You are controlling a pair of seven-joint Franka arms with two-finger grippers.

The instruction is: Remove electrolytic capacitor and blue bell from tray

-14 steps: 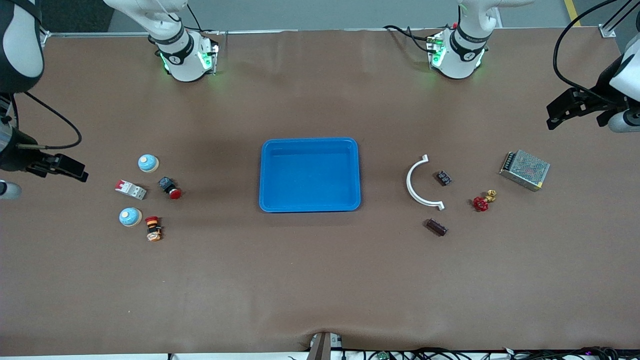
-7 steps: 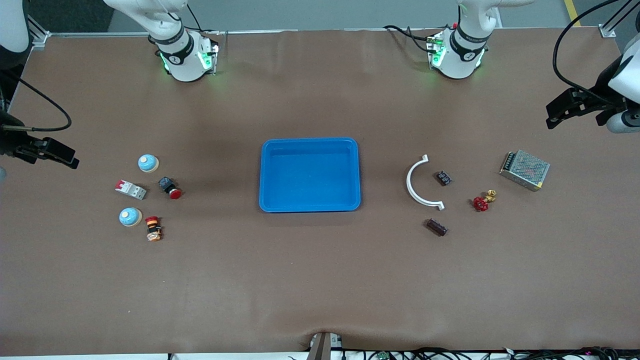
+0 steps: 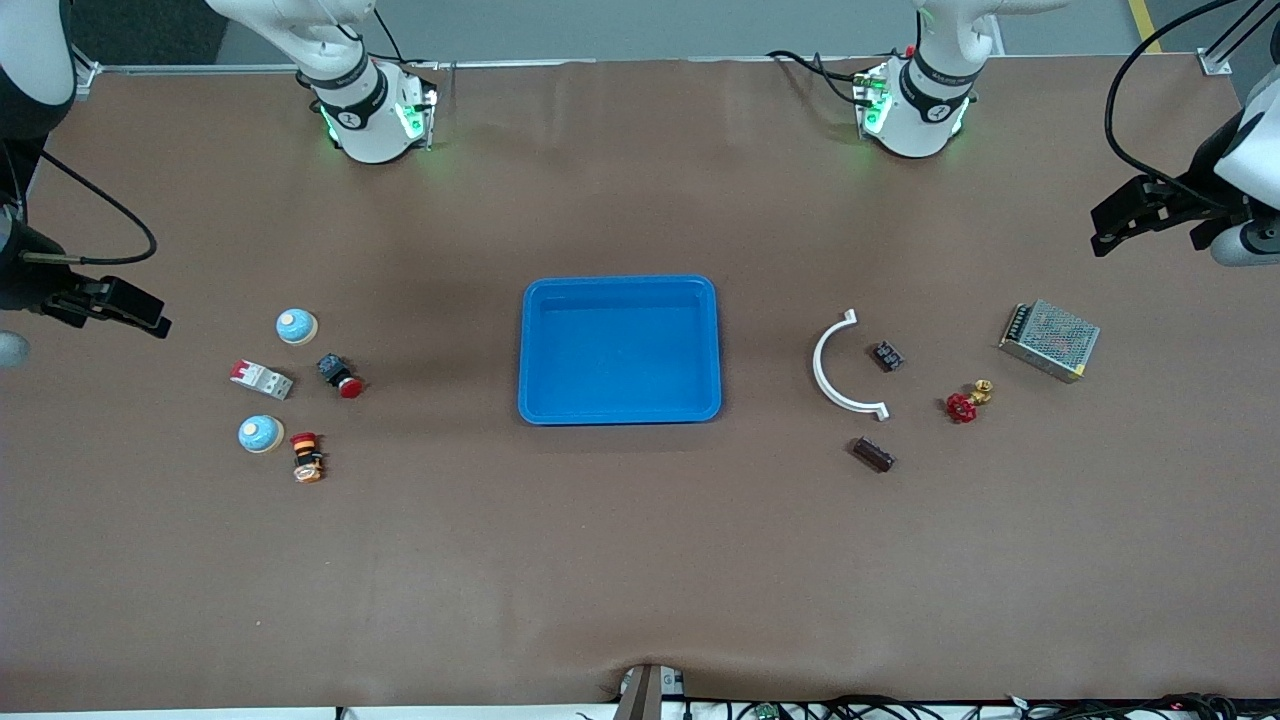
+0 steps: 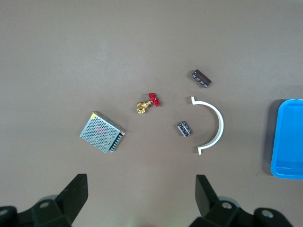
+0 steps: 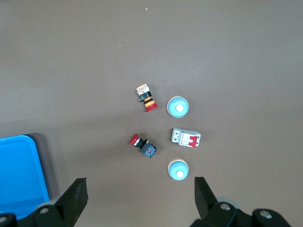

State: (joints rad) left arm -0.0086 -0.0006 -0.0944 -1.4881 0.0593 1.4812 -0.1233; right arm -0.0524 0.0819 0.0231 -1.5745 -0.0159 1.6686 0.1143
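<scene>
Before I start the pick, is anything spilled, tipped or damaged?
Nothing stands out. The blue tray is empty, both bells sit upright, and the capacitor lies loose on the table.

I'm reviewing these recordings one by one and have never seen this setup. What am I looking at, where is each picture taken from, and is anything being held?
Two robot arms stand at a brown table. The wide picture looks down from across the table; the other two come from cameras on each arm's wrist. A blue tray sits mid-table, empty. Toward the right arm's end lie two bells, a breaker and two push buttons. Toward the left arm's end lie a dark capacitor, a white curved piece, a red valve and a metal mesh box. The left pincer and right pincer hang open over the table's ends, holding nothing.
</scene>
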